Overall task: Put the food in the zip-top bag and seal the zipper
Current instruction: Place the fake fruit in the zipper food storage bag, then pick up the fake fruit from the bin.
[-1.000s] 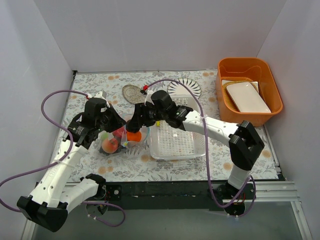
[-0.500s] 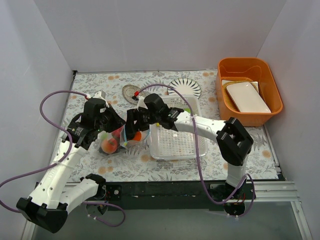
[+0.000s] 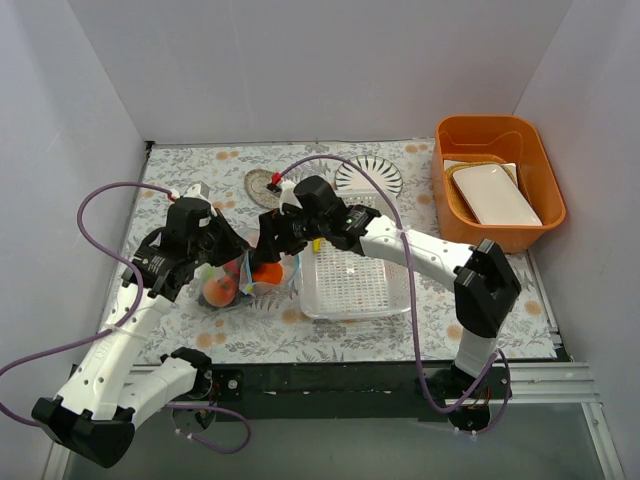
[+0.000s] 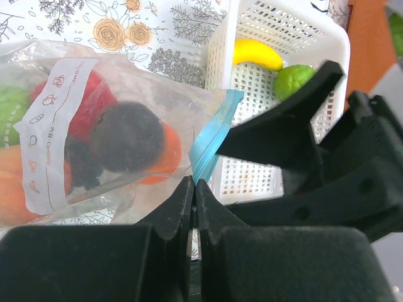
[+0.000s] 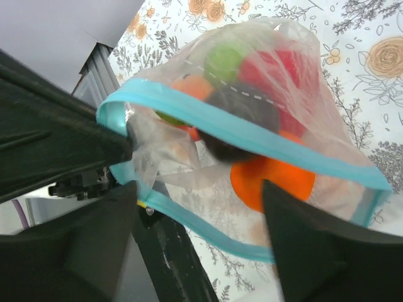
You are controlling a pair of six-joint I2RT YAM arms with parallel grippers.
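Plainly, the left fingers [image 4: 179, 204] were pressed together on the bag [image 4: 75, 75], pinching its edge right at the end of the zipper [image 4: 214, 141]. The bag spread out beyond their tips over the desk [image 4: 94, 19]. Through its clear plastic, just ahead of those fingers, showed a dark ball [image 4: 129, 135], an orange [image 4: 167, 151] and a red pepper [image 4: 94, 100]. The right fingers [image 5: 82, 251] were spread wide, facing the bag's mouth from the other side. In their own view the two blue strips of the zipper stood apart, so the mouth gaped, and the orange sat in the gap between them. Whether they touched the plastic could not be told. Beyond the left fingers and to their right stood a white basket [image 4: 277, 25], with a banana [image 4: 257, 55] and a green ball [image 4: 295, 78] inside.
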